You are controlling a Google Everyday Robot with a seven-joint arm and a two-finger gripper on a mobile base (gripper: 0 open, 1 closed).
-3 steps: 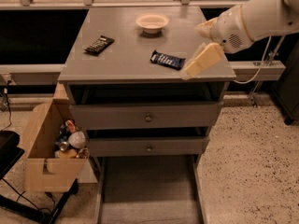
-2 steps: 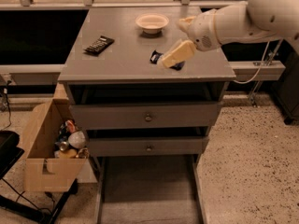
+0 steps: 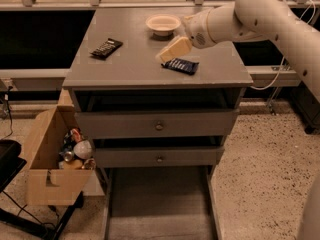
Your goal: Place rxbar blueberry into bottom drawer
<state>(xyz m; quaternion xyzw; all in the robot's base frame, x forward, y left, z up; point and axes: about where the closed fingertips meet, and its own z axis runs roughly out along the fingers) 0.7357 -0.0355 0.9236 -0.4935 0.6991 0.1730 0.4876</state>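
The rxbar blueberry (image 3: pixel 180 65), a flat dark blue bar with white lettering, lies on the grey cabinet top (image 3: pixel 130 59) right of centre. My gripper (image 3: pixel 173 51) hangs just above the bar's left end, reaching in from the upper right on the white arm (image 3: pixel 260 9). The bottom drawer (image 3: pixel 157 204) is pulled out below the cabinet, a wide shallow grey tray with nothing visible in it.
A black-wrapped bar (image 3: pixel 106 48) lies at the top's left. A white bowl (image 3: pixel 163 23) stands at the back. Two upper drawers with round knobs (image 3: pixel 159 126) are shut. A cardboard box (image 3: pixel 52 161) of cans stands to the cabinet's left.
My gripper has swept left across the cabinet top, from right of the blue bar to over its left end. The bar has stayed in place.
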